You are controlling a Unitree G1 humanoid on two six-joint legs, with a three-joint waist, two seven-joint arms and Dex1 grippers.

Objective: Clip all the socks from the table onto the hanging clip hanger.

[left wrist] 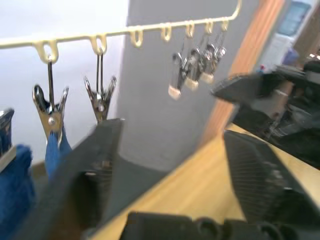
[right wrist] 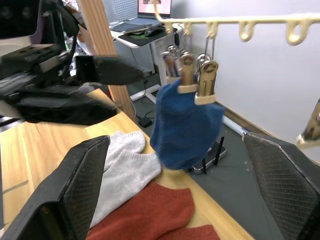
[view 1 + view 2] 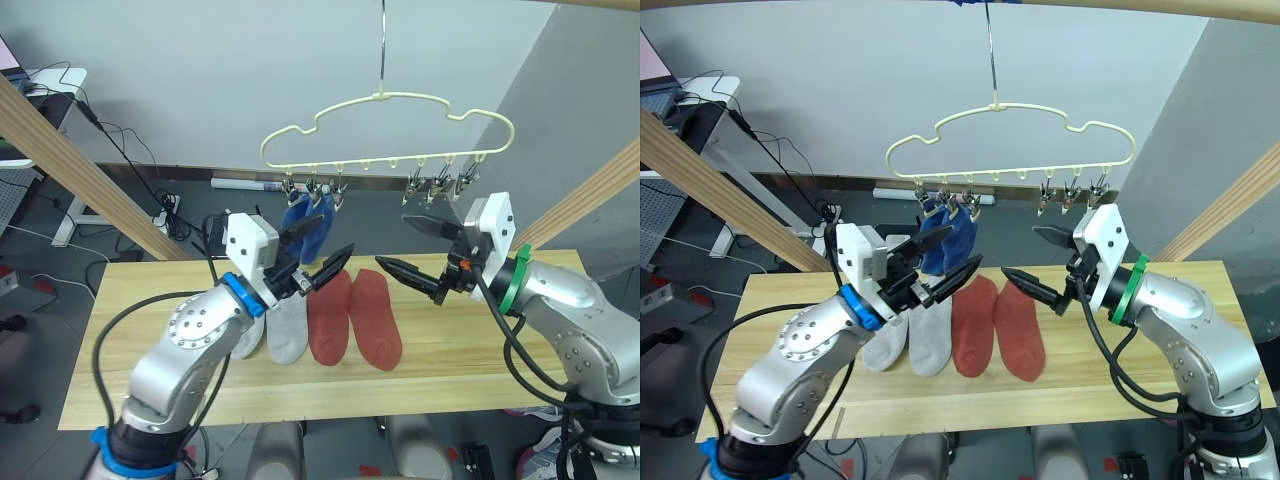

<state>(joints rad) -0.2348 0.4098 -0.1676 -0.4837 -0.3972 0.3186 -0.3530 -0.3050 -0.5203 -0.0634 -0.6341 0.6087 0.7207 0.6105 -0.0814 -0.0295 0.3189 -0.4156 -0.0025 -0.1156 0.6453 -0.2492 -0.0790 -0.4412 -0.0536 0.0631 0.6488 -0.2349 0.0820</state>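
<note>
- Closest to us are the two arms. The left gripper [image 3: 318, 248] is raised over the table [image 3: 460, 350] with its fingers spread wide apart and nothing between them.
- The right gripper [image 3: 414, 245] faces it from the other side, jaws also gaping and empty, one fingertip up near the hanger's clips and the other lower, well above the table.
- Between the two grippers and a bit below them we see the two rust red socks [image 3: 352, 316] lying flat side by side on the planks, touching along their inner edges.
- Right under the left gripper's wrist sit the two light grey socks [image 3: 285, 328], side by side, partly hidden by that arm, the nearer one touching a red sock.
- Just beyond the left gripper's fingertips the two blue socks [image 3: 310, 226] hang down off the clip hanger [image 3: 390, 130], pinched in neighbouring clips at the end of the bar nearest that gripper.
- One empty clip [image 1: 99, 96] dangles next to them, straight ahead of the left fingers in the left wrist view.
- A bunch of three more empty clips [image 3: 440, 184] hangs above the right gripper's upper finger.
- The hanger hangs by its metal hook [image 3: 382, 45], above and between both grippers.
</note>
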